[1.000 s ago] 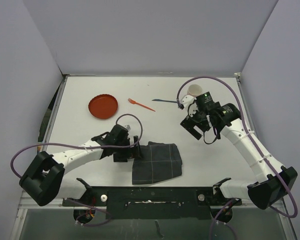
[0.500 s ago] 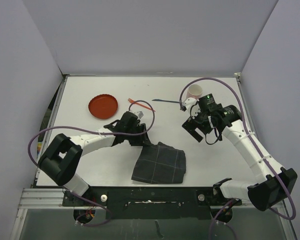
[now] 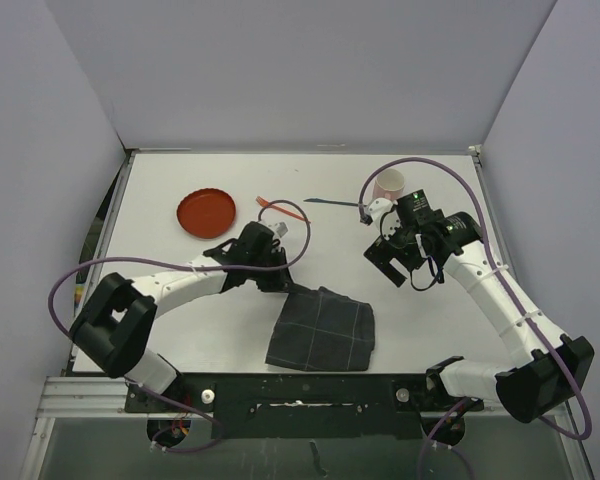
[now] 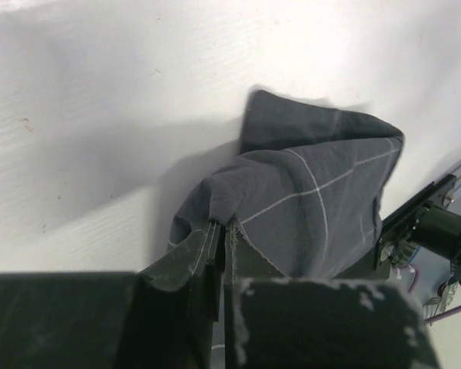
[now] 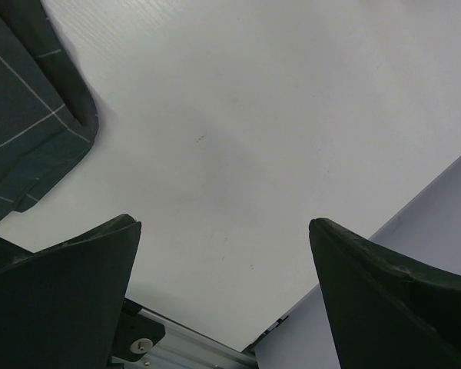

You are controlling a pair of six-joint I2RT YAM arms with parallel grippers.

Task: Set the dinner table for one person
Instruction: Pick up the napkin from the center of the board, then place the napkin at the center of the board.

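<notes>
While the large flat white dinner table filled the floor of the booth beneath both arms, the left arm stretched low toward its centre, the left gripper pinched tight on a lifted corner of the dark grey grid-lined cloth. The right arm arched over the right side, the right gripper spread wide above bare tabletop. A round red plate sat far left.

The left hand, pinching the dark cloth, has swung farther out, dragging it slightly right.
</notes>
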